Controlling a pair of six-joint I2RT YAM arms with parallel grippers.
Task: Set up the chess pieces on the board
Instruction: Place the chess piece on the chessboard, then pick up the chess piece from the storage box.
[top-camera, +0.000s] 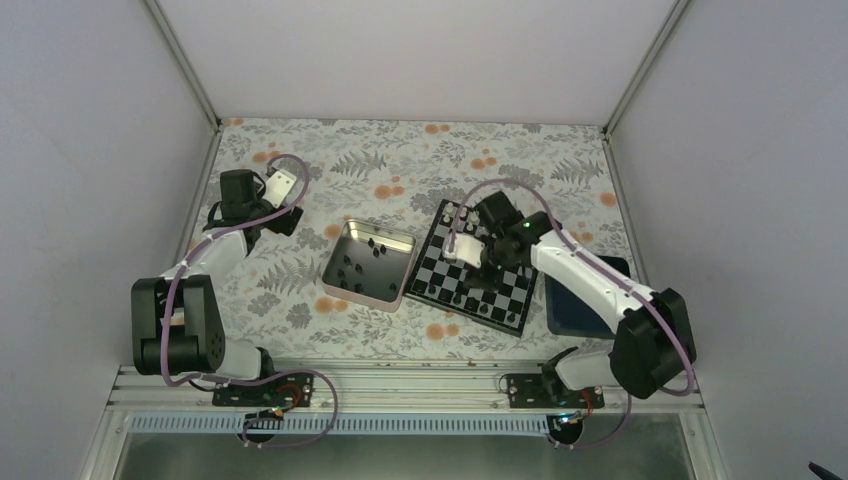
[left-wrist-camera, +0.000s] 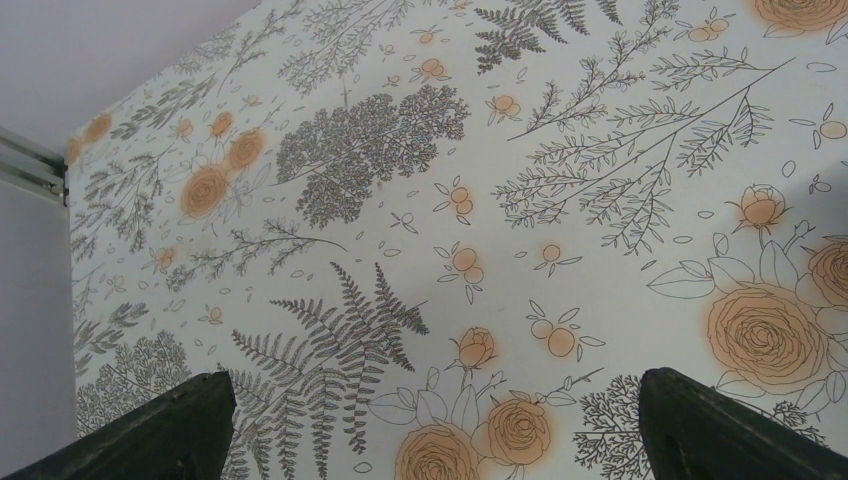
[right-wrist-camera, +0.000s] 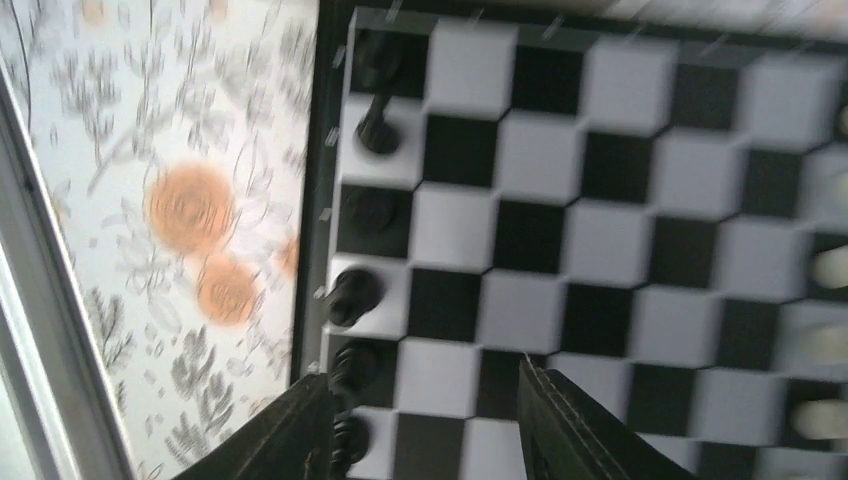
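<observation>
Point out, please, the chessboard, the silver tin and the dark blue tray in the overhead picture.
chessboard (top-camera: 432, 268): top external view, bare squares near its left corner.
silver tin (top-camera: 360, 299): top external view, its near wall.
dark blue tray (top-camera: 572, 312): top external view, bare floor near its front edge.

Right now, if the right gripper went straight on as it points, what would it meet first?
Probably the board: the right gripper points at bare squares beside the edge row of black pieces, its jaws open and empty. Depth is unclear.
</observation>
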